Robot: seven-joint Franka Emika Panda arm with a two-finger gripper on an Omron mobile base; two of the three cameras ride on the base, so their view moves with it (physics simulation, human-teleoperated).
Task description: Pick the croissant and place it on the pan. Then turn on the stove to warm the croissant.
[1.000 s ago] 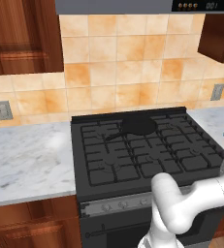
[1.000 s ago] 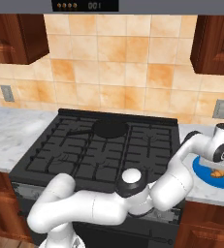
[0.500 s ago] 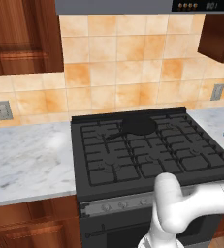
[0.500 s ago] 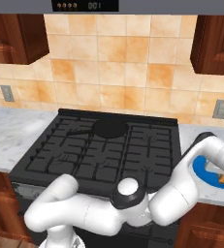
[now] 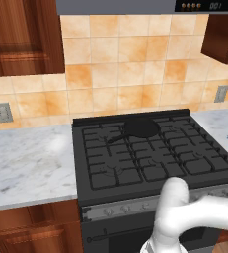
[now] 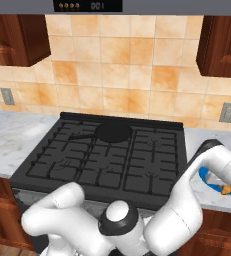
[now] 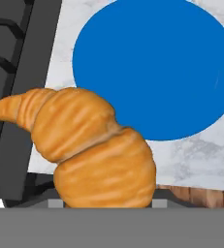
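The stove (image 5: 145,158) fills the middle of both base views, its lower front partly hidden by the white arm, and the pan (image 5: 141,128) sits on a rear burner at upper centre. A blue plate (image 7: 154,68) lies on the marble counter (image 5: 26,158), cut off at the left base view's right edge. The croissant (image 7: 91,150) fills the lower centre of the hand view, lifted off the plate and hiding the fingertips, so the gripper (image 6: 227,189) is clamped on it.

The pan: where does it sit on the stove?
The pan sits on a rear centre burner of the stove, near the tiled backsplash, its handle pointing left in both base views.
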